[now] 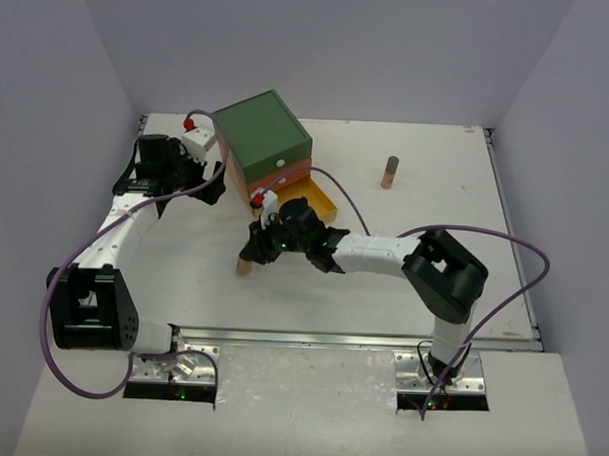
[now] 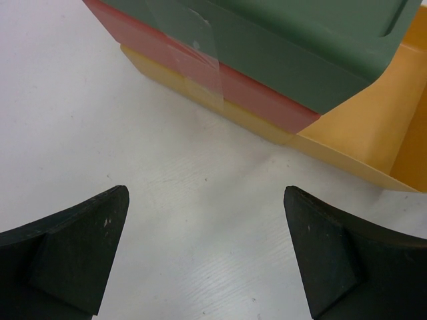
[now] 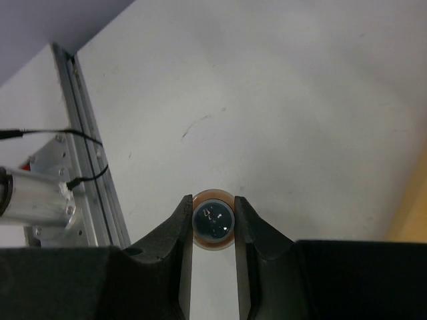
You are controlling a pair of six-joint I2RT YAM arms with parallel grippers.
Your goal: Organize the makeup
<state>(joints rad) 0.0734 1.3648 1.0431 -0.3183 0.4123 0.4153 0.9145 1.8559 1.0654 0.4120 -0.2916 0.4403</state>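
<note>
Right pincer (image 3: pixel 213 204) first: its two black fingers (image 3: pixel 179 230) press against either side of a small tan bottle (image 3: pixel 213 224) with a dark cap, so I have it gripped. From my wrist I look straight down on the cap, with white table (image 3: pixel 280 100) around it. From above, the bottle's tan base (image 1: pixel 244 267) pokes out below that pincer, towards the table's left front, a little in front of the three-drawer box (image 1: pixel 263 137). I cannot tell whether the base touches the table.

My left pincer (image 2: pixel 205 193) holds nothing, its fingers spread wide over bare table just beside the box's green, red and yellow left side. The yellow drawer (image 1: pixel 320 202) at the bottom is pulled out.

A second tan bottle (image 1: pixel 389 172) stands upright, well apart, to the right of the box.
</note>
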